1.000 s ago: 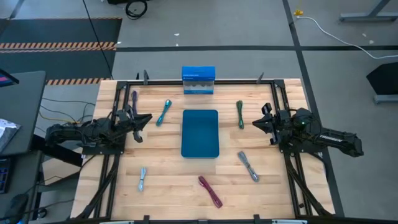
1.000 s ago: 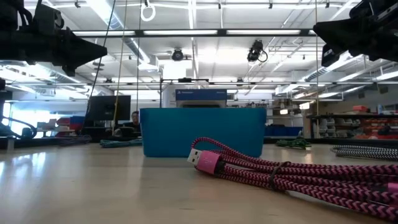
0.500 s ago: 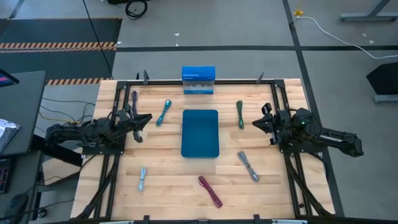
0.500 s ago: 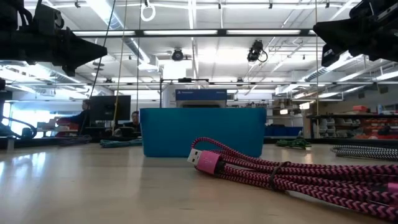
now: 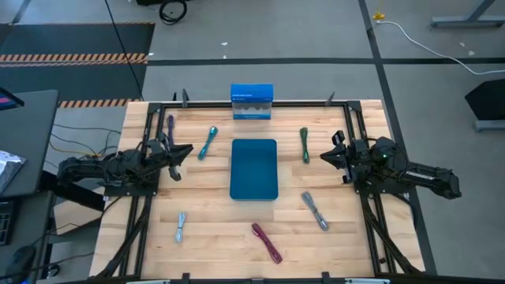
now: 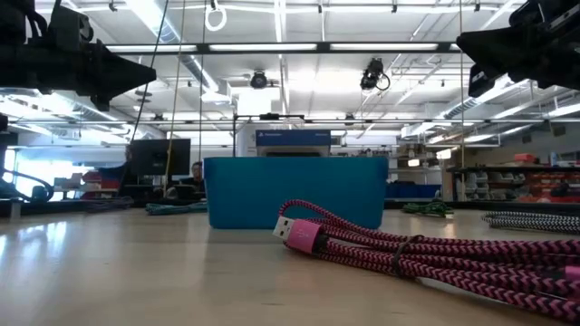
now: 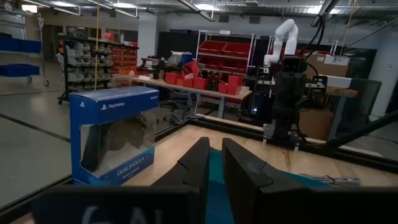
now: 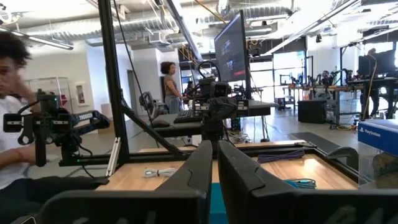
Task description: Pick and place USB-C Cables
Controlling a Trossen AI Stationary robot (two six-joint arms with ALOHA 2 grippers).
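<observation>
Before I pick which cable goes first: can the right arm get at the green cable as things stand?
Probably yes. The green cable lies alone on bare wood just in front of the right gripper, nothing between them; the teal bin sits farther off. The fingers look nearly shut and must open first.

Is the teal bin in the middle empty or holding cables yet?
Empty: the high view shows the bin with bare floor; all six cables lie outside it.

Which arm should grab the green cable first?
Right. The green braided cable lies just beside the right gripper, while the left gripper sits across the teal rectangular bin.
</observation>
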